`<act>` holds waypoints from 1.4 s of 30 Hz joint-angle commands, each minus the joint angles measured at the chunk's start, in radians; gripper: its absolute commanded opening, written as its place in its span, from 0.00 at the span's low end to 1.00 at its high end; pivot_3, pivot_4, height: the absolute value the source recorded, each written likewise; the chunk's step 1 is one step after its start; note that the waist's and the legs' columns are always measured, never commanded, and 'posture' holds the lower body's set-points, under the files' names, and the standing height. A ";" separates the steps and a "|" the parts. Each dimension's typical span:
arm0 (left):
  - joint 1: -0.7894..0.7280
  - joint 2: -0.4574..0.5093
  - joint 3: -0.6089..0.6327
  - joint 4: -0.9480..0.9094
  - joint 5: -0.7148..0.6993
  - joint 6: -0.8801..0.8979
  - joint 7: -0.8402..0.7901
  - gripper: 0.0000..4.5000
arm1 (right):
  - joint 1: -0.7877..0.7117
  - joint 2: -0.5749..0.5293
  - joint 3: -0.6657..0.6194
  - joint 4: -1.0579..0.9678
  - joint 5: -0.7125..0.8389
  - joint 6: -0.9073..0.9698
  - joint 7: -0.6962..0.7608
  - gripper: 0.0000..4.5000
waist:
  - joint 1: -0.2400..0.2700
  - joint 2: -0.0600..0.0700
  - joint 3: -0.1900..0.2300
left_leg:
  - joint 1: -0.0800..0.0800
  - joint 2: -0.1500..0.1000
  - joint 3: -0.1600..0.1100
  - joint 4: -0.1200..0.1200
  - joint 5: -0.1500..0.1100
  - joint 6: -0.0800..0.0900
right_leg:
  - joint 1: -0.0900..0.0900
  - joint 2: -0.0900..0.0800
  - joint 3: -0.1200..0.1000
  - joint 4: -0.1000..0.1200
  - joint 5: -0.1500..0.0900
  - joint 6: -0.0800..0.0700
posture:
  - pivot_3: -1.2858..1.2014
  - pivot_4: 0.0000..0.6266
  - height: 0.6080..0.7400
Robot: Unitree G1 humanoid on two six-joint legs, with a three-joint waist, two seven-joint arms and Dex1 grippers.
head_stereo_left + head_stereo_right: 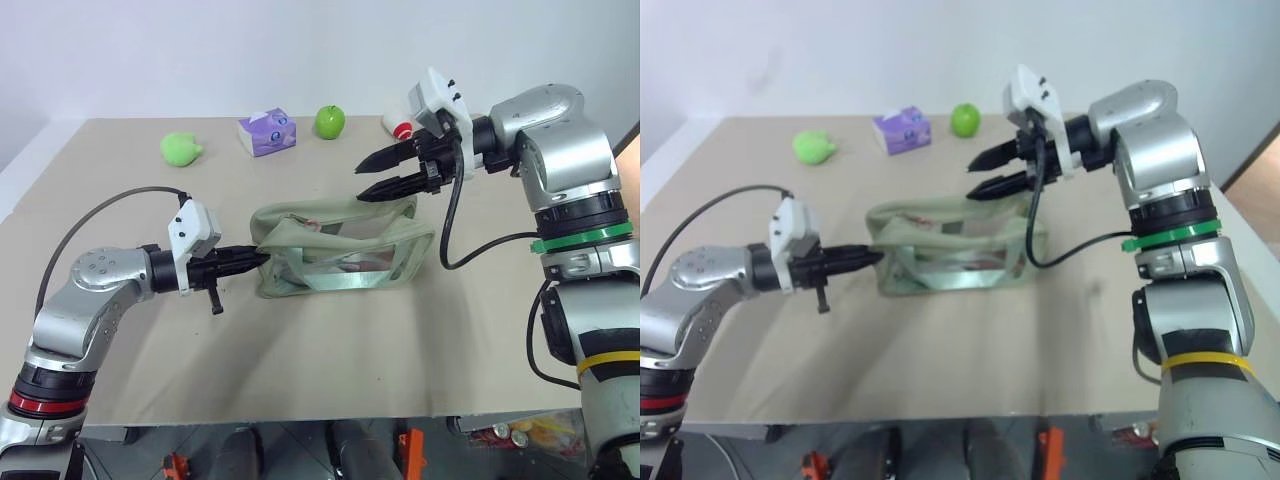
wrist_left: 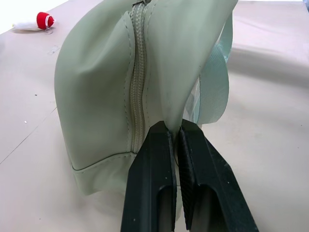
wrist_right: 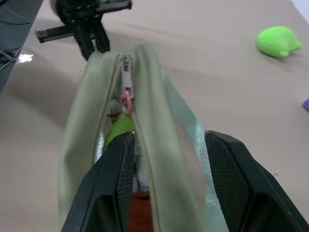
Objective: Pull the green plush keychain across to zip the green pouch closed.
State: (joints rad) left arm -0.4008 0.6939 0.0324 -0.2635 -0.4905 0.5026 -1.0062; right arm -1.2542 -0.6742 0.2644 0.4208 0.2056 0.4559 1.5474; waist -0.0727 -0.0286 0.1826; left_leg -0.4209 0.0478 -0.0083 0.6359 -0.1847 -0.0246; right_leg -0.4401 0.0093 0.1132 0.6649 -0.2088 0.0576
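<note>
A: Where's your target?

B: The green pouch [image 1: 340, 245] sits mid-table. In the right wrist view, the green plush keychain [image 3: 119, 129] hangs from a pink clip, tucked inside the gaping zipper and mostly hidden.

A: And the surroundings?

B: Tan table [image 1: 300, 370] and a white wall; at twelve o'clock from the pouch stand a shiny apple [image 1: 330, 121] and a purple box [image 1: 267, 131], at ten a lime blob [image 1: 180, 148].

A: Your arms?

B: Your left gripper [image 1: 255, 259], reaching level from nine o'clock, is pinched tight on the pouch's end fabric. Your right gripper [image 1: 380, 176] angles down from two o'clock, fingers parted, straddling the pouch's top; whether they touch it is unclear.
</note>
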 commanded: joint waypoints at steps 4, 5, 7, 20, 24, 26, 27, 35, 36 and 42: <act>0.008 -0.006 -0.032 0.003 0.010 0.006 0.001 0.00 | 0.054 -0.008 0.012 -0.131 0.034 0.057 0.046 0.52 | 0.001 0.000 0.000 | 0.000 0.000 0.000 0.000 0.000 0.000 | 0.000 0.000 0.000 0.000 0.000 0.000 | 0.52 0.24 1.00; 0.008 -0.008 -0.033 0.002 0.010 0.007 0.002 0.00 | 0.073 -0.009 0.017 -0.151 0.035 0.058 0.047 0.52 | 0.001 0.000 0.000 | 0.000 0.000 0.000 0.000 0.000 0.000 | 0.000 0.000 0.000 0.000 0.000 0.000 | 0.52 0.24 1.00; 0.008 -0.011 -0.034 0.000 0.010 0.009 0.005 0.00 | 0.101 -0.008 0.026 -0.180 0.042 0.078 0.044 0.52 | 0.001 0.000 0.000 | 0.000 0.000 -0.001 0.000 0.000 0.000 | 0.000 0.000 -0.001 0.000 0.000 0.000 | 0.52 0.24 1.00; 0.012 -0.011 -0.030 -0.014 0.002 0.017 0.022 0.00 | 0.131 0.023 0.069 -0.215 0.051 0.082 0.035 0.52 | 0.000 0.000 0.000 | 0.000 0.000 -0.001 0.000 0.000 0.000 | 0.000 0.000 -0.001 0.000 0.000 0.000 | 0.52 0.24 1.00; 0.011 -0.013 -0.028 -0.020 -0.001 0.022 0.026 0.00 | 0.120 0.056 0.086 -0.193 0.043 0.072 0.028 0.52 | 0.000 0.000 0.000 | 0.000 0.000 -0.001 0.000 0.000 0.000 | 0.000 0.000 -0.001 0.000 0.000 0.000 | 0.52 0.24 1.00; 0.012 -0.014 -0.027 -0.026 -0.003 0.025 0.030 0.00 | 0.118 0.072 0.103 -0.177 0.026 0.056 0.028 0.52 | 0.000 0.000 0.000 | 0.000 0.000 -0.001 0.000 0.000 0.000 | 0.000 0.000 -0.001 0.000 0.000 0.000 | 0.52 0.24 1.00; 0.014 -0.014 -0.026 -0.031 -0.004 0.028 0.033 0.00 | 0.116 0.081 0.111 -0.166 0.016 0.047 0.026 0.52 | 0.000 0.000 0.000 | 0.000 0.000 -0.001 0.000 0.000 0.000 | 0.000 0.000 -0.001 0.000 0.000 0.000 | 0.52 0.24 1.00; 0.031 -0.012 -0.017 -0.064 -0.017 0.045 0.055 0.00 | 0.088 0.124 0.133 -0.094 -0.038 -0.009 0.018 0.52 | 0.000 0.000 0.000 | -0.001 0.000 -0.001 0.000 0.000 0.000 | 0.000 0.000 -0.001 0.000 0.000 0.000 | 0.52 0.24 1.00; 0.033 -0.011 -0.016 -0.066 -0.019 0.046 0.057 0.00 | 0.085 0.130 0.134 -0.088 -0.045 -0.020 0.017 0.52 | 0.000 0.000 0.000 | 0.000 0.000 -0.001 0.000 0.000 0.000 | 0.000 0.000 -0.001 0.000 0.000 0.000 | 0.52 0.24 1.00; 0.045 -0.010 -0.010 -0.082 -0.026 0.051 0.067 0.00 | 0.071 0.193 0.135 -0.080 -0.080 -0.051 -0.020 0.52 | -0.001 0.000 0.000 | 0.000 0.000 -0.002 0.000 0.000 0.000 | 0.000 0.000 -0.002 0.000 0.000 0.000 | 0.52 0.24 1.00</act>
State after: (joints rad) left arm -0.3660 0.6822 0.0382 -0.3258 -0.5126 0.5443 -0.9425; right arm -1.1504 -0.4910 0.4040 0.3539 0.1286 0.4158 1.5323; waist -0.0742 -0.0287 0.1825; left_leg -0.4214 0.0480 -0.0102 0.6361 -0.1846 -0.0247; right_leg -0.4401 0.0097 0.1115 0.6649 -0.2088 0.0577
